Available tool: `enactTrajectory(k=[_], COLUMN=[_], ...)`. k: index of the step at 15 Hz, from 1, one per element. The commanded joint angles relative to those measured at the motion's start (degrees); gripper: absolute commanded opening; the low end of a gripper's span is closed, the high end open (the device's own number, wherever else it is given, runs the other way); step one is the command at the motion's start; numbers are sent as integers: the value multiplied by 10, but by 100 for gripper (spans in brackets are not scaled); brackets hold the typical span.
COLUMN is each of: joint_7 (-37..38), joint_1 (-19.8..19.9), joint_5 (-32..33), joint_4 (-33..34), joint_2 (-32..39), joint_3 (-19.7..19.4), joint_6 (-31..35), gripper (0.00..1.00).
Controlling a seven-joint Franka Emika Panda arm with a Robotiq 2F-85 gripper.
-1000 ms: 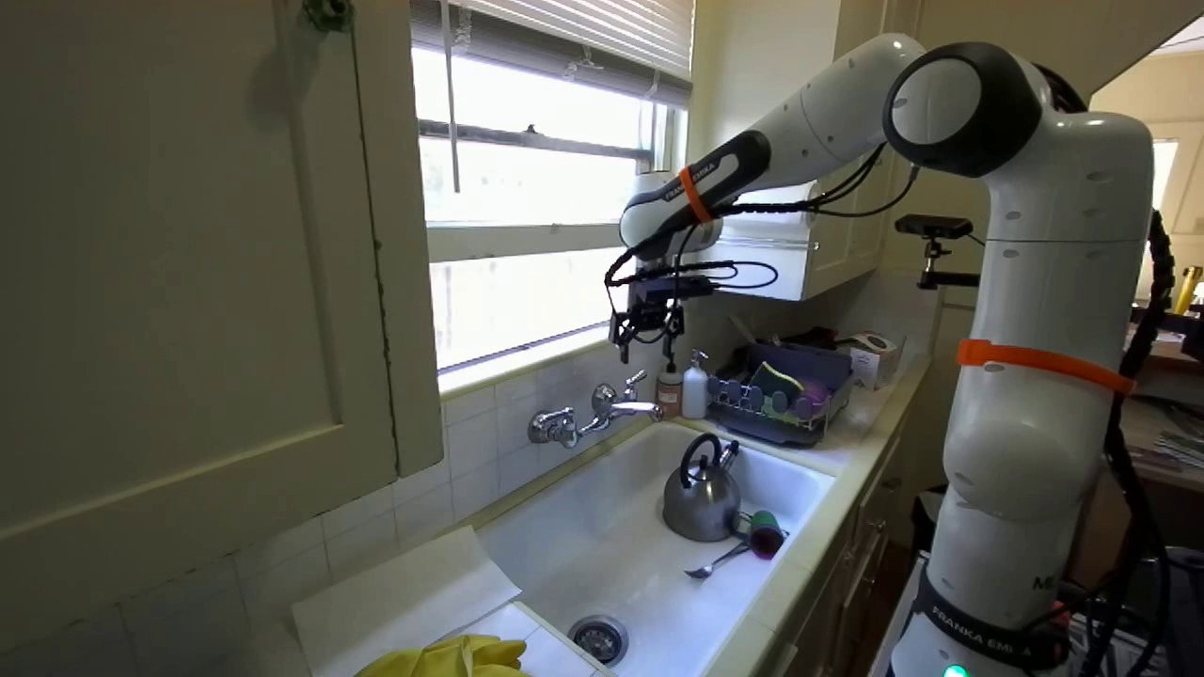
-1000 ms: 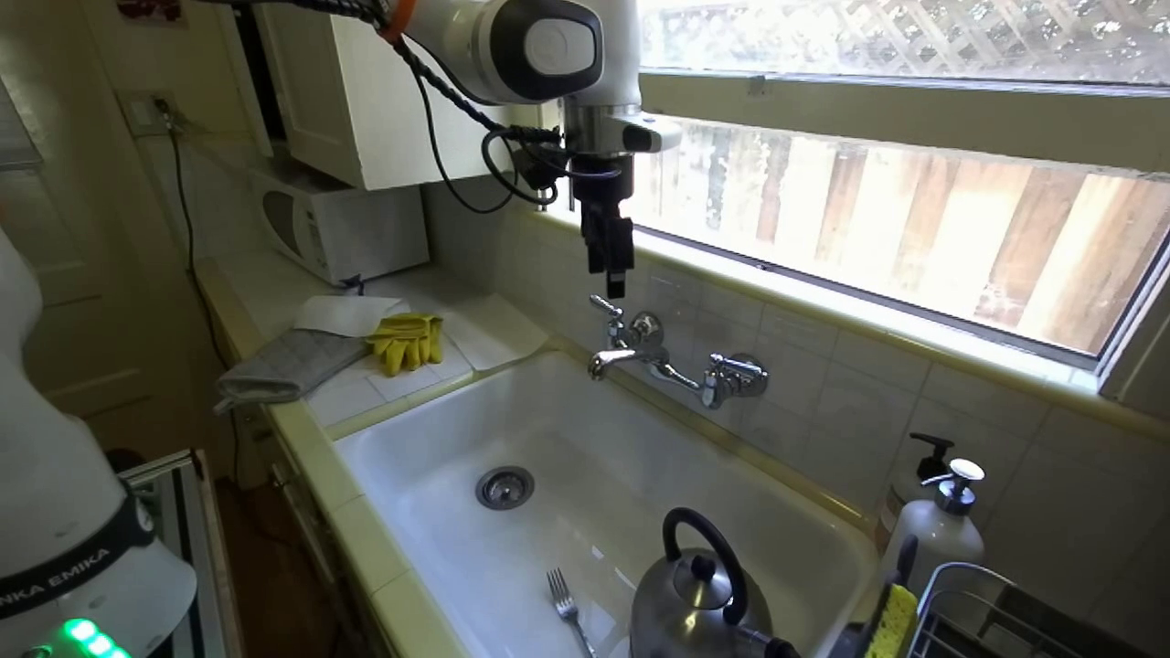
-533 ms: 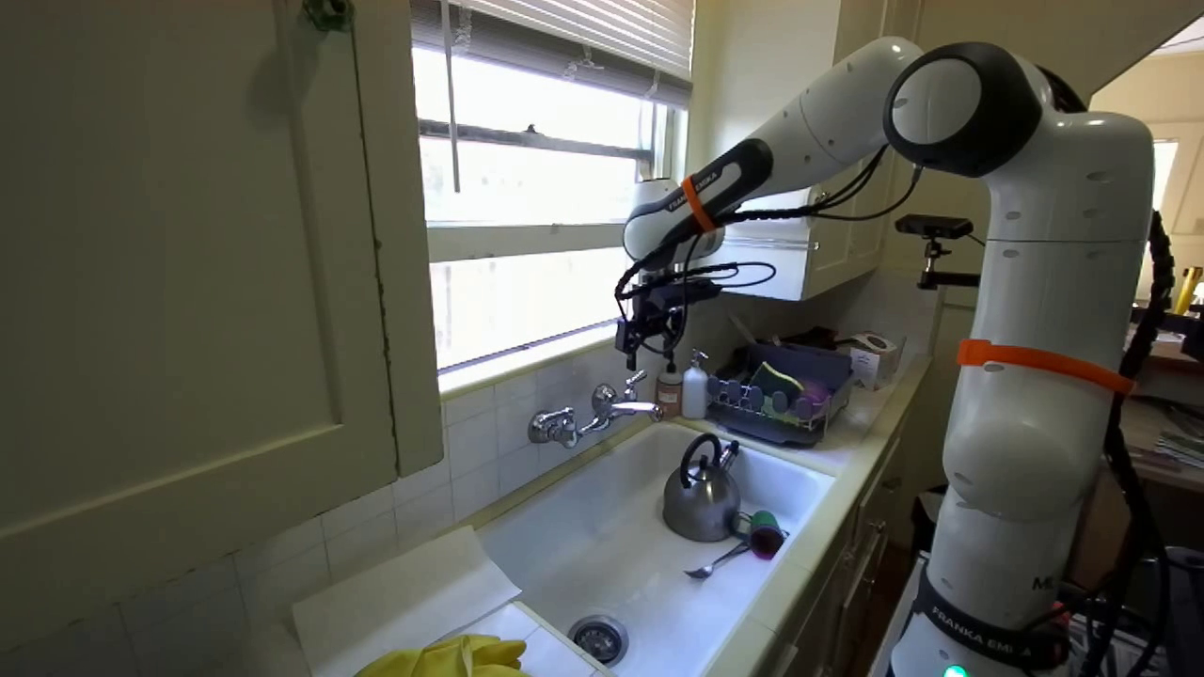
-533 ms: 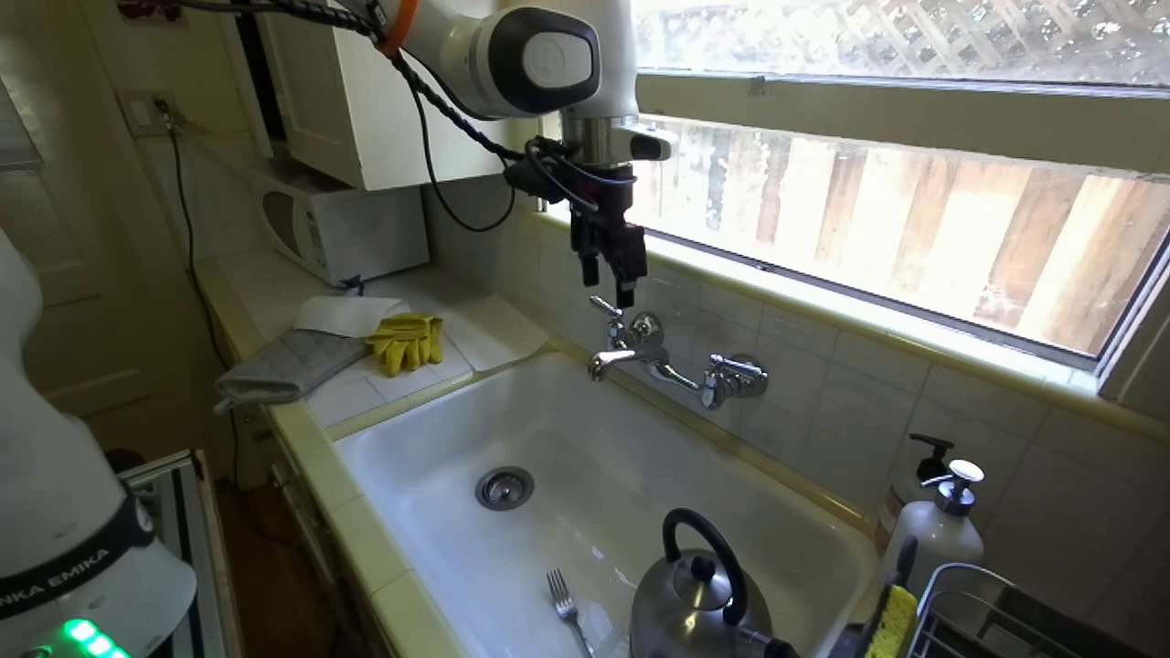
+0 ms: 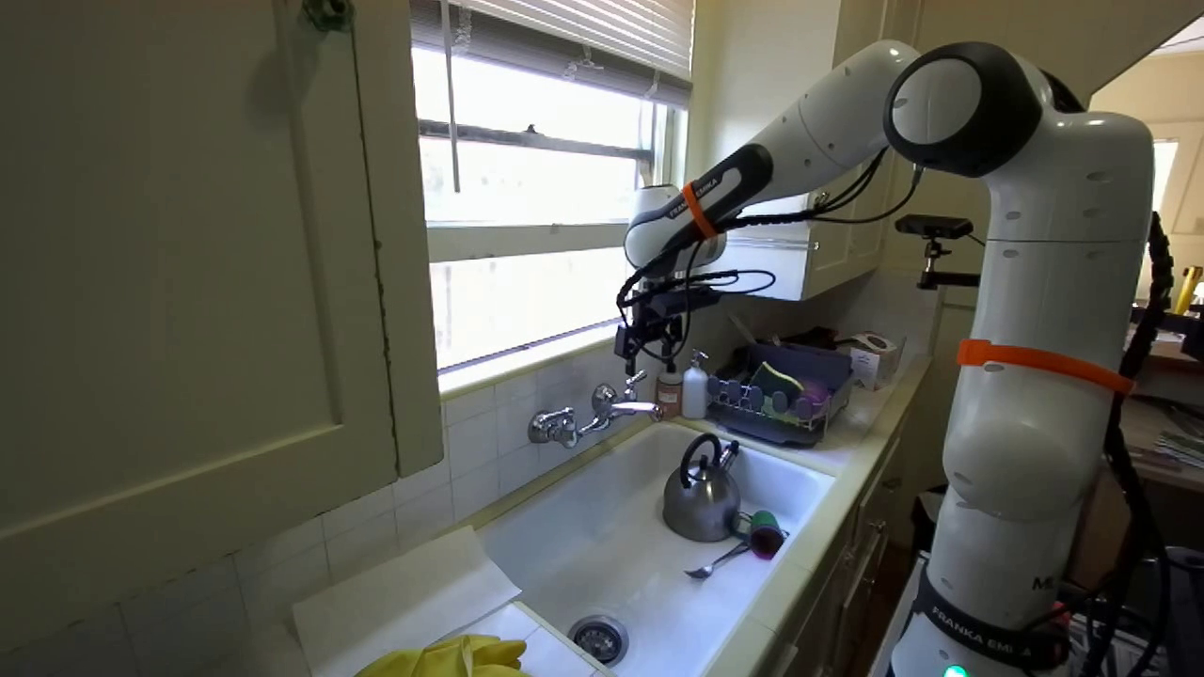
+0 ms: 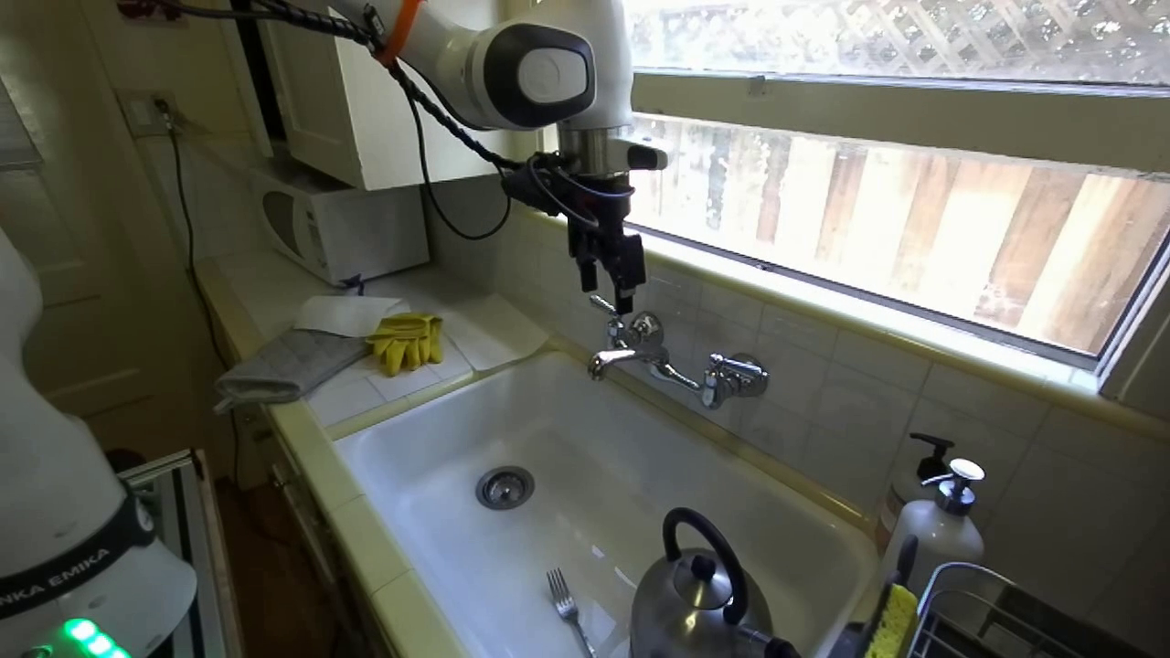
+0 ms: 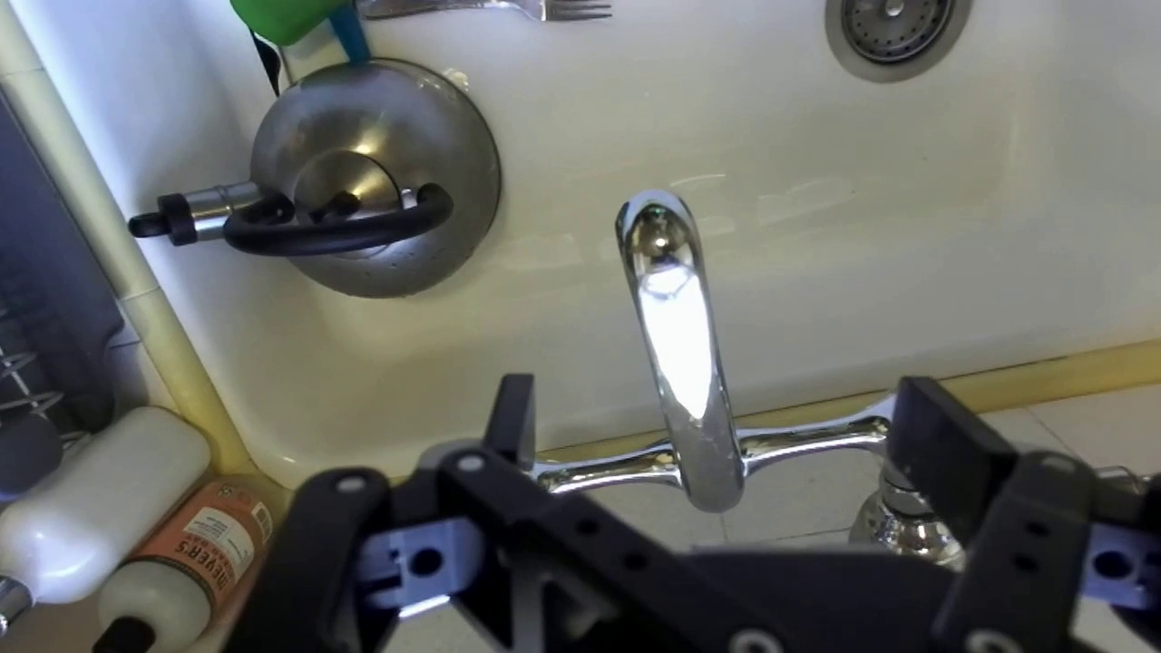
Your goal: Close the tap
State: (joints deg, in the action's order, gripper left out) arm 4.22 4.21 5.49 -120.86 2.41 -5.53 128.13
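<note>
Closing the silvery chrome wall-mounted tap (image 7: 700, 426) looks undone: I judge the approach mostly made, while catching a small chrome lever handle (image 6: 604, 306), turning it and backing off seem left. No running water can be made out, so whether the flow is on or off cannot be told.

In the wrist view, left to right, a rounded grey steel kettle (image 7: 376, 177) sits at ten o'clock from the tap, inside the glossy white oblong sink (image 7: 816, 181). Next comes one of the dark blunt fingers (image 7: 515, 422) of the black two-fingered gripper (image 7: 730, 422), at eight o'clock; then the tap itself, mid-view, its curved spout (image 7: 680, 345) pointing to twelve; then a round steel strainer (image 7: 898, 32) at one; then the matching finger at three. The pair is spread wide and holds nothing.

In both exterior views the gripper hangs just over the tap; whether it touches the handle cannot be told.

As for pose, in an exterior view, left to right, the gripper points to six o'clock under the rounded white wrist (image 5: 649, 230), the white, orange-banded forearm (image 5: 809, 132) climbs from there towards two o'clock, and the thick white upper arm (image 5: 1063, 291) stands nearly upright.
</note>
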Motion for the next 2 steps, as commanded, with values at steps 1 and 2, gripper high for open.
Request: enactTrajectory(k=[1, 2], joint_7=[0, 0], joint_1=[2, 2], joint_5=[0, 0], joint_4=[1, 1], joint_2=[0, 0], joint_3=[2, 2], joint_6=[-1, -1], gripper=[100, 100])
